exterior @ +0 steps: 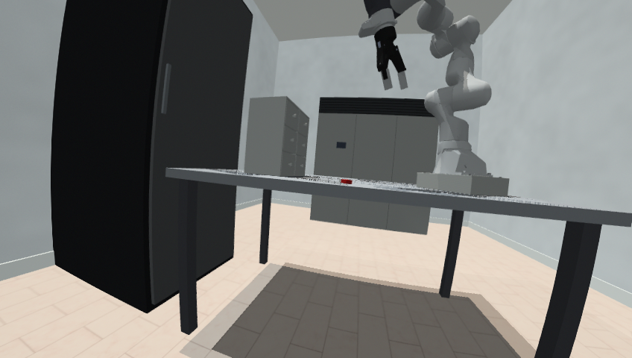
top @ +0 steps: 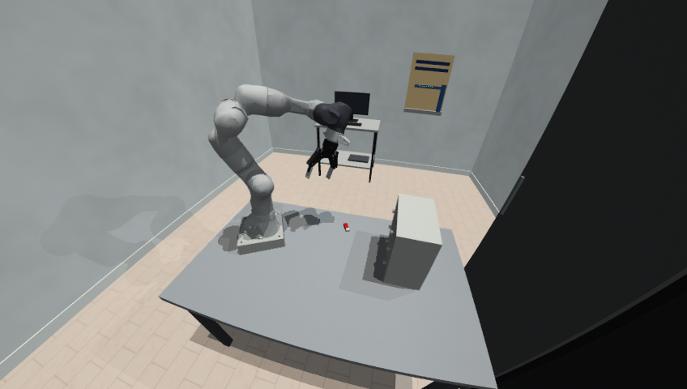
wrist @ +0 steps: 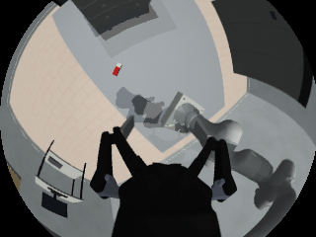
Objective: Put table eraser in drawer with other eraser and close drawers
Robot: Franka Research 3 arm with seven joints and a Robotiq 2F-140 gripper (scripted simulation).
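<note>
The gripper [top: 318,175] [exterior: 394,84] is hovering high above the table [top: 298,288] [exterior: 399,195] [wrist: 197,64], its fingers standing wide apart with nothing between them. The red-and-white eraser [top: 346,227] [exterior: 346,181] [wrist: 117,69] is lying near the table's far edge in the top view, between the arm's base [top: 260,247] [exterior: 487,185] [wrist: 170,110] on the left and the chest [top: 414,260] [exterior: 266,133] [wrist: 123,20] on the right, with open room around it. The chest's drawers are sitting closed, their knobs facing the arm's side.

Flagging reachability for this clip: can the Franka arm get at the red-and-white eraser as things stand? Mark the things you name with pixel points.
Probably yes: the claw [top: 318,175] [exterior: 394,84] hangs open, and nothing stands over or against the eraser [top: 346,227] [exterior: 346,181] [wrist: 117,69].
</note>
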